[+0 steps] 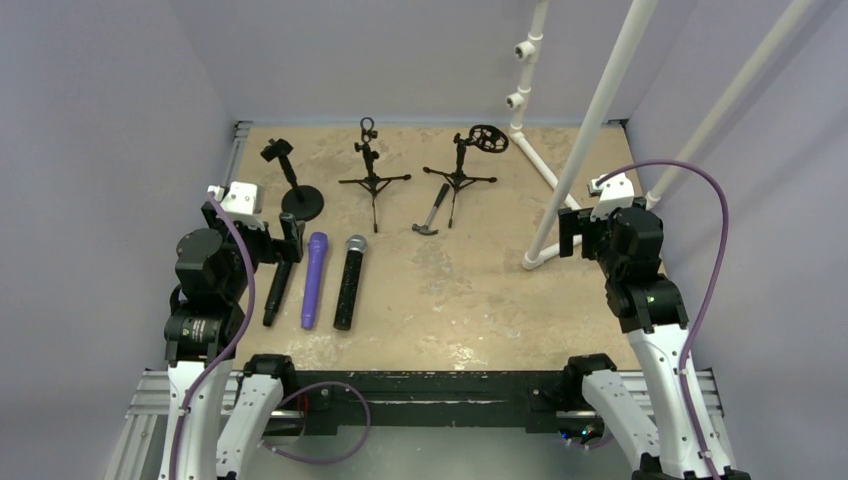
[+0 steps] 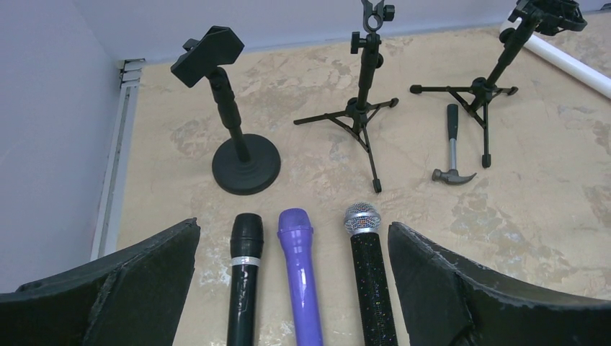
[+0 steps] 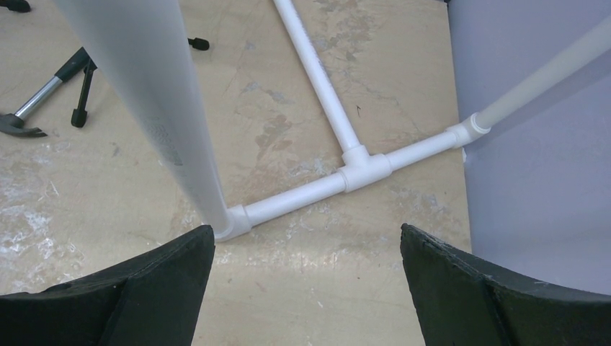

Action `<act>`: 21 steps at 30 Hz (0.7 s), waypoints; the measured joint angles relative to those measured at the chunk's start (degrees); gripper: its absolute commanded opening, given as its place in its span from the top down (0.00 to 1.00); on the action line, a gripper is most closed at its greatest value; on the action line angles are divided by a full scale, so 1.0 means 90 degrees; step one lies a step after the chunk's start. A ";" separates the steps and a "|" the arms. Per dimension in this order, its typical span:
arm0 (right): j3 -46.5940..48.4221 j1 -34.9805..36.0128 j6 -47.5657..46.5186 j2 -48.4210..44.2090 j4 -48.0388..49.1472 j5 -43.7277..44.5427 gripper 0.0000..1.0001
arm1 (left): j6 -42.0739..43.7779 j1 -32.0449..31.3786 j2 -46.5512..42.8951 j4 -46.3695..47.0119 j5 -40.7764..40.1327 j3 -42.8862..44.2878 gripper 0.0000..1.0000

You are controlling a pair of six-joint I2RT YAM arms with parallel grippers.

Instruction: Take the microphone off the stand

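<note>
Left gripper [image 2: 294, 238]: fingers are spread wide.
Right gripper [image 3: 306, 238]: fingers are spread wide.
Purple plastic microphone [image 2: 302, 288]: laid flat, just beside the round-based black metal stand [image 2: 245, 162].

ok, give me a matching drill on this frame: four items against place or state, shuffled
1. purple plastic microphone
2. steel-headed claw hammer with black handle
3. black round-base microphone stand
4. white plastic pipe frame

A. upright, clip empty
B. far right of the table
C. lying, middle of a row of three
D. lying, head toward the near edge

Pairs: 1-C, 2-D, 3-A, 4-B
</note>
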 measured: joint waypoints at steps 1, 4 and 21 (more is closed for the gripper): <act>0.0000 0.0000 0.0000 0.0000 -0.0005 -0.0002 0.03 | 0.0000 0.0000 -0.0005 0.0000 0.0002 0.0000 0.00; 0.0000 0.0000 0.0000 0.0000 -0.0027 -0.0007 0.03 | 0.0000 0.0000 -0.0010 0.0000 0.0015 0.0000 0.00; 0.0049 0.0000 -0.0005 0.0007 -0.0056 -0.0168 0.03 | 0.0000 0.0000 -0.0046 0.0000 0.0017 0.0000 0.00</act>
